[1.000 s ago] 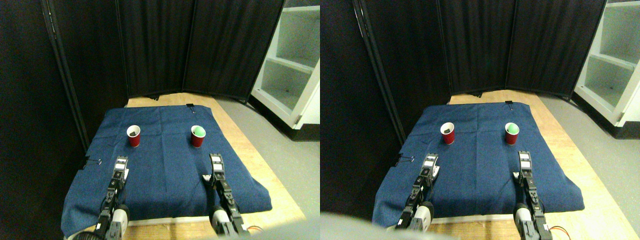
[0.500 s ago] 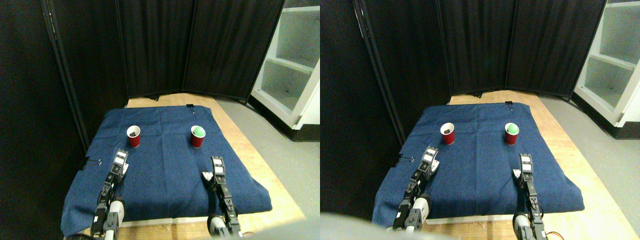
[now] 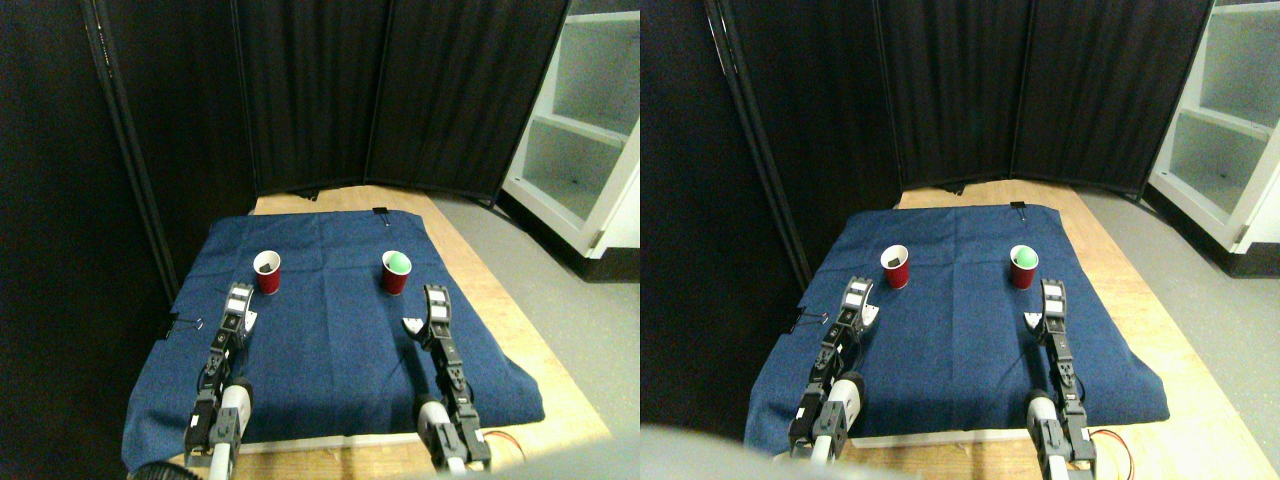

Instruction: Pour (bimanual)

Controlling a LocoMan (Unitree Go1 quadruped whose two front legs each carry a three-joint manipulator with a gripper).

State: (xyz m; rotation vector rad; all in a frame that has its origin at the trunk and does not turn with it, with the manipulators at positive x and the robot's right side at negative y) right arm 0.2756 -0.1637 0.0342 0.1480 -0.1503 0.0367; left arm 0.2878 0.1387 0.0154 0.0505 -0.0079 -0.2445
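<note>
- A blue cloth (image 3: 330, 330) covers most of a wooden platform (image 3: 500, 300); bare wood shows along the right side and the near edge.
- Two red cups stand upright on the far half of the cloth, well apart from each other.
- The left red cup (image 3: 267, 272) has a white inside, with something small and dark at the bottom; what it is cannot be made out.
- The right red cup (image 3: 397, 272) shows a green filling at its mouth.
- The left gripper (image 3: 240, 308) hovers over the cloth just near and slightly left of the left cup, close to it but not touching. Whether its jaws are parted or closed cannot be told at this size; nothing is visibly held.
- The right gripper (image 3: 430, 310) sits near and a little right of the right cup, apart from it. A pale tip juts out to its left, yet the gap between the jaws cannot be judged; it has hold of nothing that can be seen.
- Both manipulators rise from the near edge, the left one leaning slightly right toward its cup, the right one leaning slightly left.
- A black binder clip (image 3: 185, 324) grips the cloth's left edge, and another clip (image 3: 381, 211) sits at the far edge.
- Black folding screens (image 3: 330, 90) close off the far side and the left.
- A white shelf unit (image 3: 590, 130) stands at the far right, on a grey floor (image 3: 590, 320).
</note>
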